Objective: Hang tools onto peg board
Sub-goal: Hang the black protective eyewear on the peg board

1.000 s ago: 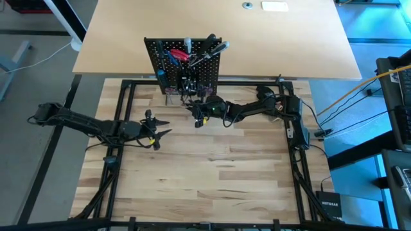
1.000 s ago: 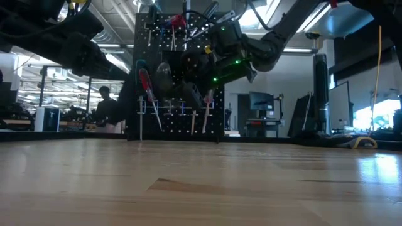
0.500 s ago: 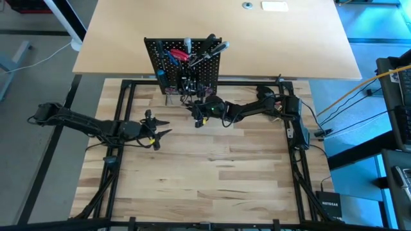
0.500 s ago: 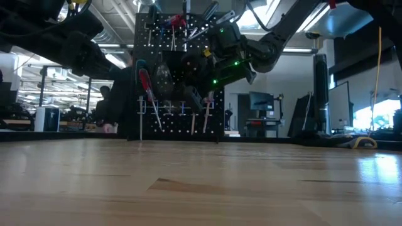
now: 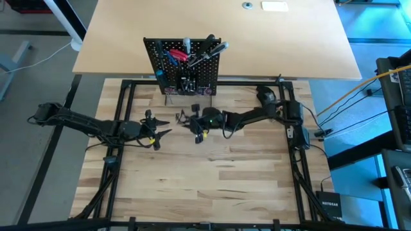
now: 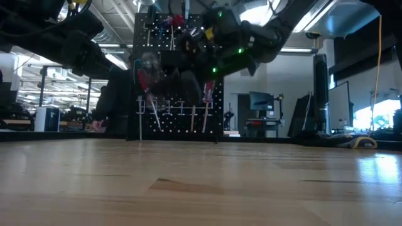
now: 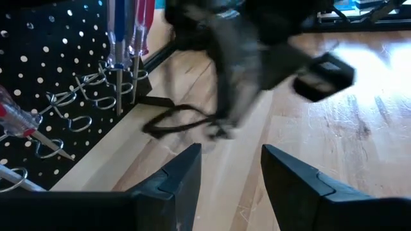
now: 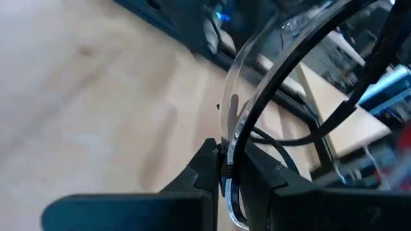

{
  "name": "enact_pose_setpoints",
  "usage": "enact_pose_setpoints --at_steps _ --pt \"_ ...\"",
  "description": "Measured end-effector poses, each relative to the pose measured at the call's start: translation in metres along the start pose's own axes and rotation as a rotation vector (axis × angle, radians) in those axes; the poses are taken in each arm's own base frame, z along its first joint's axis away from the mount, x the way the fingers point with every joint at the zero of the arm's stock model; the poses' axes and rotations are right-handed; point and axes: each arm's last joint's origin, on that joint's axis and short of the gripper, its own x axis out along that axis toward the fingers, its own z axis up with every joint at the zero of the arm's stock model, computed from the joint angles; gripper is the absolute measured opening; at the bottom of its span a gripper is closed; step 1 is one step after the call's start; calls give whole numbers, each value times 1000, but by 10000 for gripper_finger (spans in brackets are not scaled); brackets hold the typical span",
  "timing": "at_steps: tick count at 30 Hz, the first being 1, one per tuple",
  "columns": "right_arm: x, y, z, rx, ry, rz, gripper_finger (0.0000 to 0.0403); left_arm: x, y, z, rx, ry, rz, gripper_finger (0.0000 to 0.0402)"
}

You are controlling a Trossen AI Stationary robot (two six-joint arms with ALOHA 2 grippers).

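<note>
Standing upright at the table's far edge, the peg board is carrying the tools on its hooks: screwdrivers and red-handled pliers, too overlapped for an exact count, though the left wrist view is showing at least two screwdrivers, one blue and one red, hanging side by side in wire rings. The right gripper is hovering just in front of the board, its jaws clenching a clear-framed pair of glasses. The left gripper is waiting beside it, jaws released and empty.
</note>
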Motion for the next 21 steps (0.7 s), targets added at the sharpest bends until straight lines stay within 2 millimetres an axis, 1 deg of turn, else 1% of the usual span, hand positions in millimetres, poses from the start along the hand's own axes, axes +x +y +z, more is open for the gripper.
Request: enact_pose_setpoints --at_steps 4,8,12,17,21 --pt "-5 10 17 -10 -33 29 39 0 0 6 -8 -13 0 150" --pt "-13 12 32 -13 -47 43 39 -1 0 21 -8 -30 -1 150" --pt "-23 15 50 10 -79 56 39 -2 0 33 11 -7 -1 150" --pt "-31 24 63 33 -82 96 39 -4 1 44 29 15 -9 150" --pt "-33 34 70 51 -92 120 39 -4 3 50 -33 17 -41 163"
